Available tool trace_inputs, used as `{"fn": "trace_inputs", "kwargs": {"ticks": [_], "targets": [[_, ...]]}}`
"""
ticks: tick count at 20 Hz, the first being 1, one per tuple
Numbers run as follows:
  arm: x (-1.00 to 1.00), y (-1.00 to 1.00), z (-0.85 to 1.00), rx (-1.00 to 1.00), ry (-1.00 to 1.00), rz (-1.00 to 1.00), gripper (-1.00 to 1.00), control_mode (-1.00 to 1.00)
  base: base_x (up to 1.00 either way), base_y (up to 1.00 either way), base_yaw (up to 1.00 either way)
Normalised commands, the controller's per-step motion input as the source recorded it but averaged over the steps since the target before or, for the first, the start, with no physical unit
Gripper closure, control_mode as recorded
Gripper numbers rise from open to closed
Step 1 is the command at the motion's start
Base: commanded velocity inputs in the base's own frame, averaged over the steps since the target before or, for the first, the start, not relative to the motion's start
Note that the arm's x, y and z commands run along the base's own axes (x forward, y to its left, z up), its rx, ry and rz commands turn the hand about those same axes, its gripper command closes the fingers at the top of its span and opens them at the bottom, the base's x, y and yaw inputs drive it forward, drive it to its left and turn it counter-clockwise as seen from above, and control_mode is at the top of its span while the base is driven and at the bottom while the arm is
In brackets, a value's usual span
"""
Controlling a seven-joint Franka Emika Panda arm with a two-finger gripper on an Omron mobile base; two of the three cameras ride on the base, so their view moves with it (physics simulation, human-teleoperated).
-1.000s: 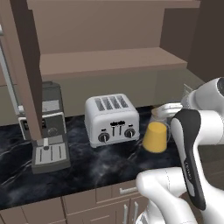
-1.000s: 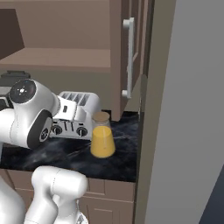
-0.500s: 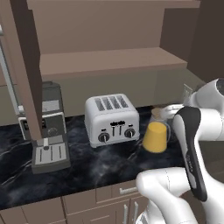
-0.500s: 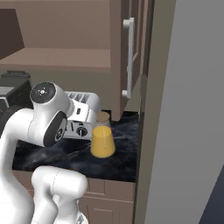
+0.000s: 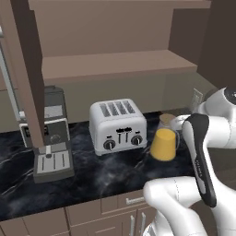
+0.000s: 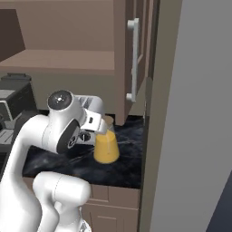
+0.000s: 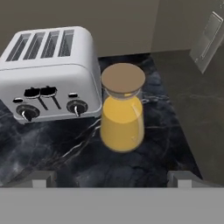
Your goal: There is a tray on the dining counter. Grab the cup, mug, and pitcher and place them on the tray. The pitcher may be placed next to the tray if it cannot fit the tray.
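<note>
You are at the very start of the pitcher leg as far as these views tell: the pitcher (image 7: pixel 122 114), glass with orange liquid and a tan lid, stands upright on the black marble counter (image 7: pixel 65 153), just beside the silver toaster (image 7: pixel 46 72) at its 3 o'clock, and nothing grips it. In the hand view it sits dead ahead at 12 o'clock from the gripper (image 7: pixel 111 180), whose two tips are spread wide with the pitcher apart from them. In the left base view the pitcher (image 5: pixel 165 139) is at 3 o'clock from the toaster (image 5: pixel 118 125), with a coffee machine (image 5: pixel 50 133) far off at 9 o'clock. By my reading you must yet close in, clamp, lift and carry it to the tray
</note>
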Motion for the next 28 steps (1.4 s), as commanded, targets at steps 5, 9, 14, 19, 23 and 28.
{"fn": "trace_inputs", "kwargs": {"ticks": [5,9,14,19,23,28], "targets": [[0.07,-0.04,-0.24,0.0,0.08,0.0,-1.0,-1.0,0.0,0.0,0.0],[0.09,0.0,-0.22,0.0,0.09,0.0,-1.0,-1.0,0.0,0.0,0.0],[0.09,-0.02,-0.21,0.0,0.08,0.0,-1.0,-1.0,0.0,0.0,0.0],[0.19,-0.11,-0.21,0.0,0.04,0.0,-1.0,-1.0,0.0,0.0,0.0],[0.19,-0.17,-0.12,0.0,0.04,0.01,-1.0,-1.0,0.0,0.0,0.0],[0.16,-0.14,-0.09,0.0,0.04,0.01,-1.0,-1.0,0.0,0.0,0.0]]}}
